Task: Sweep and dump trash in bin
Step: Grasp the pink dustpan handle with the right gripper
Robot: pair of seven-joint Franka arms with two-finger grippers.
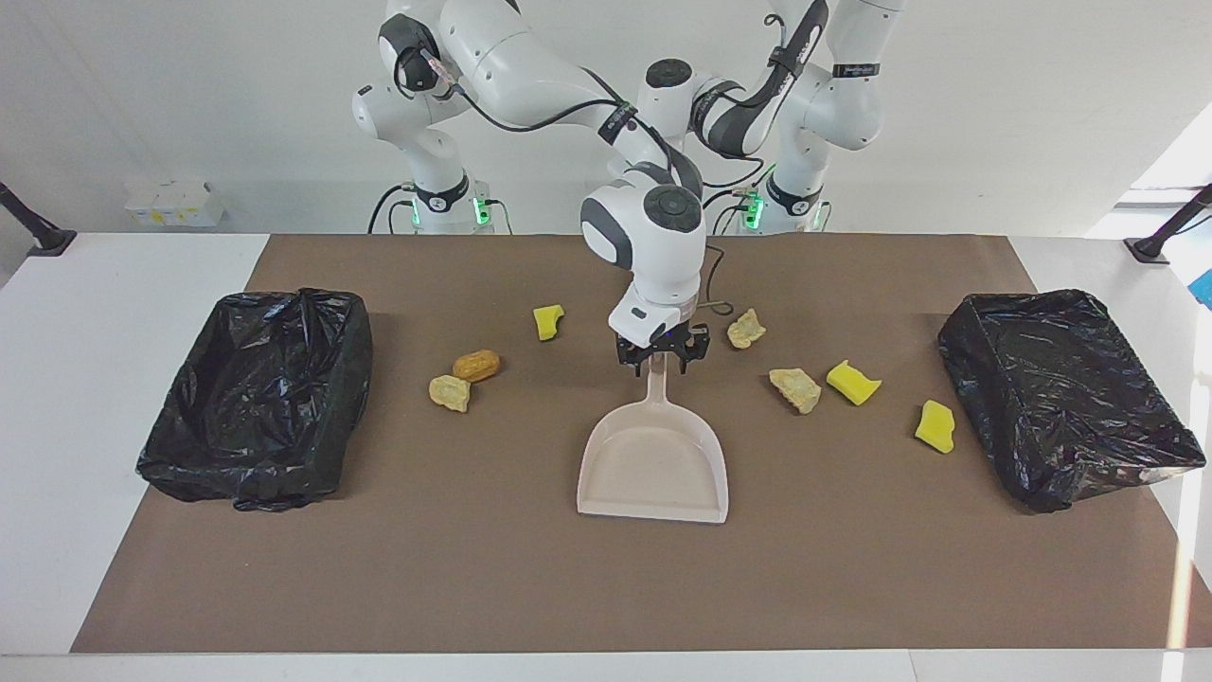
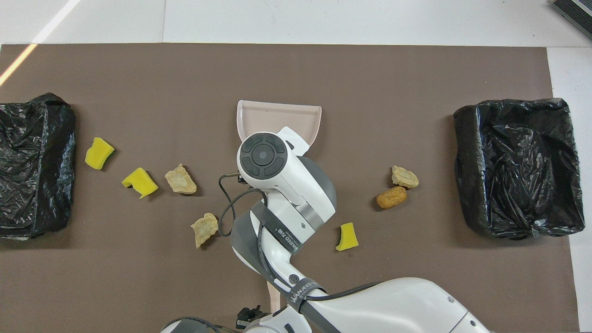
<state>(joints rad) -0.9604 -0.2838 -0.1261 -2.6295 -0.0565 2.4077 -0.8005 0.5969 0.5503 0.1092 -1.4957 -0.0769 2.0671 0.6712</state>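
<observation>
- Seven trash pieces lie on the brown mat point(image 1: 606, 587), in two groups on either side of the dustpan point(image 1: 653, 474).
- Toward the right arm's end: lone yellow chunk point(image 1: 547, 321) nearest the robots; orange-brown lump point(image 1: 476, 365) touching a beige lump point(image 1: 450, 392).
- Toward the left arm's end: small beige piece point(image 1: 746, 329), then large beige piece point(image 1: 795, 388) just beside a yellow wedge point(image 1: 853, 382); last yellow chunk point(image 1: 935, 425) near the bin.
- Two black-lined bins, one at the right arm's end point(image 1: 260, 398) and one at the left arm's end point(image 1: 1065, 398), each apart from the nearest trash.
- Dustpan flat at mid-mat, handle toward the robots, lip facing away; a broad bare strip of mat lies farther from the robots than the lip.
- Right gripper point(image 1: 662, 358) down at the dustpan handle; it has not clamped yet.
- Left gripper point(image 2: 249, 319) beside the robot-side end of the brush handle point(image 2: 274, 296); its state cannot be told.
</observation>
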